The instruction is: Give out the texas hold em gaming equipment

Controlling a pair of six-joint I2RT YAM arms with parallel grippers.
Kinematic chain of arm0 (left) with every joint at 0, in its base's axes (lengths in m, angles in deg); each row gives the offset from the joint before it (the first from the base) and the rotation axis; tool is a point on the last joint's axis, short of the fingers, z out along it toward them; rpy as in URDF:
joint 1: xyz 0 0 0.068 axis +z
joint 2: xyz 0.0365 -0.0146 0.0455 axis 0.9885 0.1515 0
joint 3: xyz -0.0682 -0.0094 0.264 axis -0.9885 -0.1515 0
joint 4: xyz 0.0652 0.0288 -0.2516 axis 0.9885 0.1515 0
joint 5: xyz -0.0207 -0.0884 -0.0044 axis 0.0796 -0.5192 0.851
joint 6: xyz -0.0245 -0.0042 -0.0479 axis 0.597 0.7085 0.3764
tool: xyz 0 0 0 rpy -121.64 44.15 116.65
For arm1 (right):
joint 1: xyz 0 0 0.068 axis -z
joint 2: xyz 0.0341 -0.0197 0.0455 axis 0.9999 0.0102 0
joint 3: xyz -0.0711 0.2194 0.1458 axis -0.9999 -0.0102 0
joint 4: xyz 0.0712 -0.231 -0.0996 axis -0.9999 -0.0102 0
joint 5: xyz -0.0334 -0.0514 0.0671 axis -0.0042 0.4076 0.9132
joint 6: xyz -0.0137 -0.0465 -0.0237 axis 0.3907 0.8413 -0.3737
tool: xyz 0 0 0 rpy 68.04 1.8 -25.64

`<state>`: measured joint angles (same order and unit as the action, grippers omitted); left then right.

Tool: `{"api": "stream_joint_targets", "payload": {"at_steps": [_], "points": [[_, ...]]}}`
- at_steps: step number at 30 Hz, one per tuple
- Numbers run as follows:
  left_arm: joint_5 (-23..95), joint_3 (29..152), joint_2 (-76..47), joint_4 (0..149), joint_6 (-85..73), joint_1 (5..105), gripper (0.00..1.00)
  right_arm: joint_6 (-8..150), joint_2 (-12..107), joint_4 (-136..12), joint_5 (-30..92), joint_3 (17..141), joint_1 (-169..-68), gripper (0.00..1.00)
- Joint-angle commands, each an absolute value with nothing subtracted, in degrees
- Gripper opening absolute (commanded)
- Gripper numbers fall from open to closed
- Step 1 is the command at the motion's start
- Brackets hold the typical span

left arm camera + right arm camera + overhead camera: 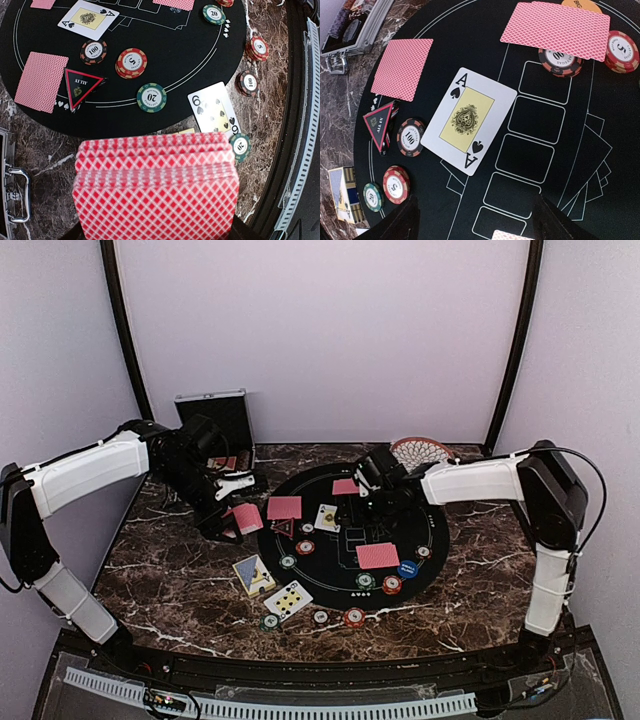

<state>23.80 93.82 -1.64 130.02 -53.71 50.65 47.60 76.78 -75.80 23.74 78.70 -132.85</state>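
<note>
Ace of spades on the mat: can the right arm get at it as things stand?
Probably yes. The right gripper hangs open close by the ace of spades, whose face is uncovered; only a 100 chip sits at its edge. The left gripper, shut on the deck, is not over it.

Red-latticed card backs [155,200], seemingly red-rimmed dish [421,451]

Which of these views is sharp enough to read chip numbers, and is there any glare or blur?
Left wrist: sharp, the green chip reads 20, though the close card deck looks slightly soft; right wrist: crisp ace of spades, no glare; top external: even light, numbers too small.
</note>
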Motion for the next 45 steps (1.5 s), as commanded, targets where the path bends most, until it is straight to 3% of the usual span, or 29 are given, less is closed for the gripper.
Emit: {"api": "stream_joint_targets", "payload": {"at_steps": [1, 21, 45], "points": [[22.3, 95.5, -2.7, 131.6, -53.9, 50.9, 0.0, 46.0, 80.0, -74.0, 20.1, 79.3, -134.8, 0.77], [22.6, 96.1, -2.3, 131.6, -53.6, 50.9, 0.0, 53.1, 87.7, -81.5, 3.0, 86.0, -139.2, 0.65], [22.7, 95.5, -2.6, 131.2, -53.6, 50.9, 0.0, 56.4, 90.2, -80.2, 0.0, 88.2, -137.4, 0.64]]}}
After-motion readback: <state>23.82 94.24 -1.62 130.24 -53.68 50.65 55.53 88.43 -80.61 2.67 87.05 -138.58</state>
